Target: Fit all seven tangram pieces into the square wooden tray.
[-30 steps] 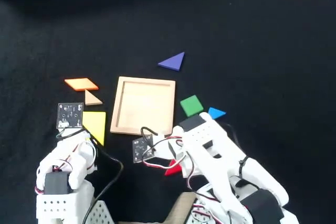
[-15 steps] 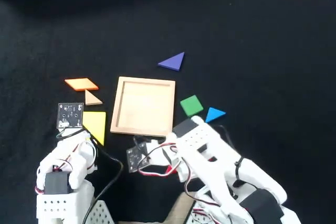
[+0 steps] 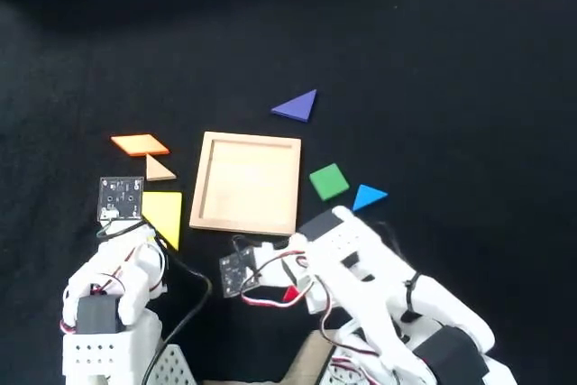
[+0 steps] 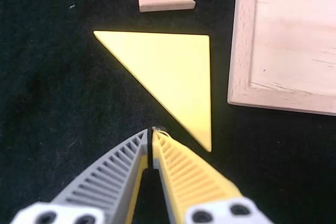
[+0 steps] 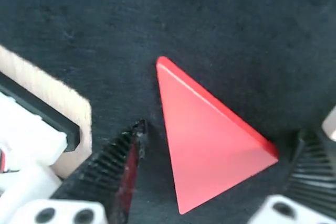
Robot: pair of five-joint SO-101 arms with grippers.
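Your right claw (image 5: pixel 220 135) gapes wide astride the red triangle (image 5: pixel 210 150) near the table's (image 3: pixel 451 60) front edge, gripping nothing; your left claw (image 4: pixel 152 132) is closed, empty. All 7 pieces (image 3: pixel 328 180) lie outside the 1 tray (image 3: pixel 252 138).

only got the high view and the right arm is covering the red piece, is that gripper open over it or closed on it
Observer: Open. In the right wrist view the right gripper has a finger on each side of the red triangle, which lies flat on the black cloth, not gripped.
Operator: ok and the left one, holding anything
Observer: No. The left wrist view shows the left gripper shut on nothing, its tips just beside the long edge of the yellow triangle.
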